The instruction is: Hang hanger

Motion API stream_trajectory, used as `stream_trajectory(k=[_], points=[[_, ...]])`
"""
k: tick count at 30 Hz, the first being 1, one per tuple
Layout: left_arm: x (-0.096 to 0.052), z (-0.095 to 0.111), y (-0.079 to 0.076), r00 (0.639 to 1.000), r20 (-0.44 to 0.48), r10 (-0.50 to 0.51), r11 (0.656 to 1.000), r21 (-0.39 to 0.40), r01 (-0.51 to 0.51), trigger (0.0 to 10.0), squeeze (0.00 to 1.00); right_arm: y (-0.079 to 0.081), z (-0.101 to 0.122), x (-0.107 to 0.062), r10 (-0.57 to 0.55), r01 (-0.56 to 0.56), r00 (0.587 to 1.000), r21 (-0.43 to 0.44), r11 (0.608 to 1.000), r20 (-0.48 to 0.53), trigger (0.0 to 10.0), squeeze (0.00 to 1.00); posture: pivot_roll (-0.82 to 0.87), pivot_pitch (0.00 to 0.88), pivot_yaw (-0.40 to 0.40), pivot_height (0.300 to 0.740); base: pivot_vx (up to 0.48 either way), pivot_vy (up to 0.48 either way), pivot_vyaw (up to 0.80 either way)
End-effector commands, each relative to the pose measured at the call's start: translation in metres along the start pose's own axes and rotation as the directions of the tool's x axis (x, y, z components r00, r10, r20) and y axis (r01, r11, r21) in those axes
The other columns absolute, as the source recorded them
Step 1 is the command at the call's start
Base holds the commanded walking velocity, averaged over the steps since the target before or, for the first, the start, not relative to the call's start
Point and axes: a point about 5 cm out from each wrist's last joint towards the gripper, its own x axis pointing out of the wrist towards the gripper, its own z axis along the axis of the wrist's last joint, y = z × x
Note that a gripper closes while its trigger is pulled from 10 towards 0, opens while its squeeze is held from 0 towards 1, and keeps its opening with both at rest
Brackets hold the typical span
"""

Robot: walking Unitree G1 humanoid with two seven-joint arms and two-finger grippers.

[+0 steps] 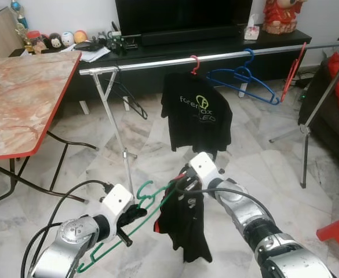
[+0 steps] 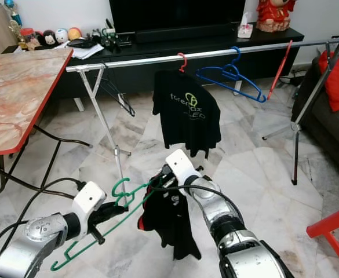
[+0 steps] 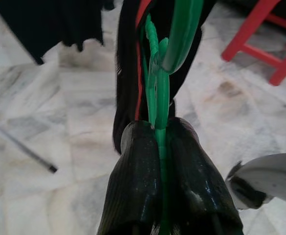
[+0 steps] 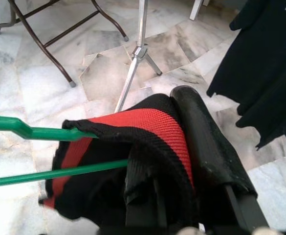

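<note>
Five hangers [image 1: 135,220], two black shirts [image 1: 196,112].

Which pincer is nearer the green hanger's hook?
Left. The left pincer clamps the green hanger just below its hook; the right pincer grips the black-and-red shirt beside it.

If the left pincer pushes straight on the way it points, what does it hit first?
Probably the black garment draped on the green hanger that the left pincer clamps; beyond that, marble floor. Depth is unclear.
</note>
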Motion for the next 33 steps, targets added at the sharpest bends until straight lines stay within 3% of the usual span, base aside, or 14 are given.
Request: stream_trajectory(k=[1, 7, 15, 23, 26, 29, 33], points=[[-0.002, 0.003, 0.0, 1.0, 0.002, -0.016, 1.0, 0.0, 0.016, 10.0, 0.0, -0.001, 0.011, 0.001, 0.001, -0.001, 0.999, -0.012, 1.0, 0.04, 10.0, 0.0, -0.04, 0.0, 0.062, 0.74, 0.0, 0.0, 0.0], [-0.006, 0.002, -0.001, 0.999, -0.011, -0.053, 0.999, 0.0, 0.053, 10.0, 0.0, -0.003, 0.013, 0.001, 0.004, -0.004, 0.999, -0.019, 1.0, 0.041, 10.0, 0.0, -0.03, 0.0, 0.062, 0.74, 0.0, 0.0, 0.0], [-0.001, 0.002, 0.003, 1.0, -0.014, -0.021, 1.0, 0.009, 0.022, 10.0, 0.0, -0.005, 0.029, 0.0, 0.046, -0.041, 0.995, -0.052, 0.998, 0.092, 10.0, 0.0, -0.05, 0.0, 0.068, 0.74, 0.0, 0.0, 0.0], [0.01, 0.006, 0.019, 0.99, -0.006, 0.141, 0.987, 0.071, -0.141, 10.0, 0.0, -0.004, 0.037, -0.002, 0.101, -0.091, 0.99, -0.101, 0.991, 0.094, 10.0, 0.0, -0.05, 0.0, 0.068, 0.74, 0.0, 0.0, 0.0], [0.015, 0.008, 0.03, 0.966, -0.026, 0.257, 0.96, 0.118, -0.252, 10.0, 0.0, -0.003, 0.039, -0.002, 0.114, -0.104, 0.989, -0.1, 0.99, 0.099, 10.0, 0.0, -0.05, 0.0, 0.066, 0.74, 0.0, 0.0, 0.0], [0.02, 0.015, 0.027, 0.966, 0.01, 0.257, 0.963, 0.082, -0.257, 10.0, 0.0, -0.001, 0.039, -0.002, 0.122, -0.112, 0.988, -0.105, 0.988, 0.096, 10.0, 0.0, -0.04, 0.0, 0.065, 0.74, 0.0, 0.0, 0.0], [0.024, 0.018, 0.018, 0.981, 0.039, 0.191, 0.98, 0.044, -0.192, 10.0, 0.0, 0.0, 0.04, -0.003, 0.134, -0.124, 0.986, -0.106, 0.987, 0.1, 10.0, 0.0, -0.05, 0.0, 0.065, 0.74, 0.0, 0.0, 0.0]])
